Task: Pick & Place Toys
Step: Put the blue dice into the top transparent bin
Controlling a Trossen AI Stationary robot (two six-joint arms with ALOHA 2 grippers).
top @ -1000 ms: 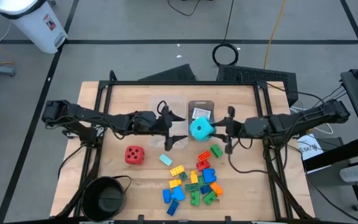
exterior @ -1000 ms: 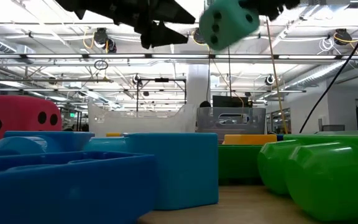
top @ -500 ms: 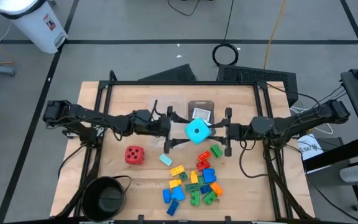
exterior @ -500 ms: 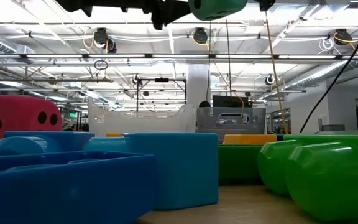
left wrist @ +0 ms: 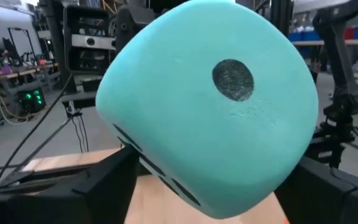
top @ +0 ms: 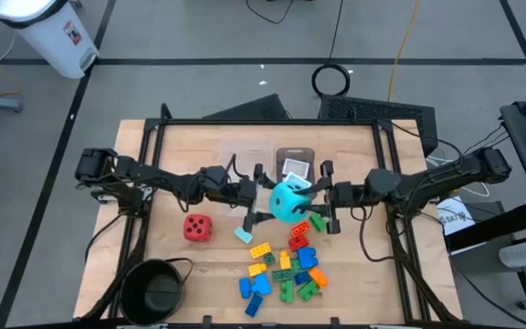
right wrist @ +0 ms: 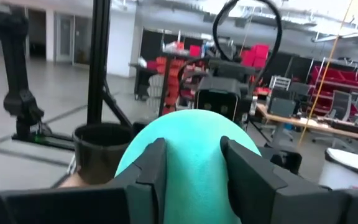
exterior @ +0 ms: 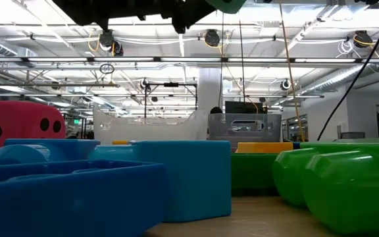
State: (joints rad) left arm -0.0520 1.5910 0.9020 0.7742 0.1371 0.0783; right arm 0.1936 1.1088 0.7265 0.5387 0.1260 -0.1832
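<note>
Gripping one teal die (top: 288,200) above table centre, the right gripper (top: 310,202) clamps it while the left gripper (top: 261,199) brackets it wide; one red die (top: 197,228) sits at 8 o'clock.

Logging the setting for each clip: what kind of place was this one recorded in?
Most likely a robotics lab or workshop in a large industrial hall. The low view shows exposed ceiling trusses with hanging lights, the right wrist view racks of red bins, and the wooden table stands on concrete floor with cables.
</note>
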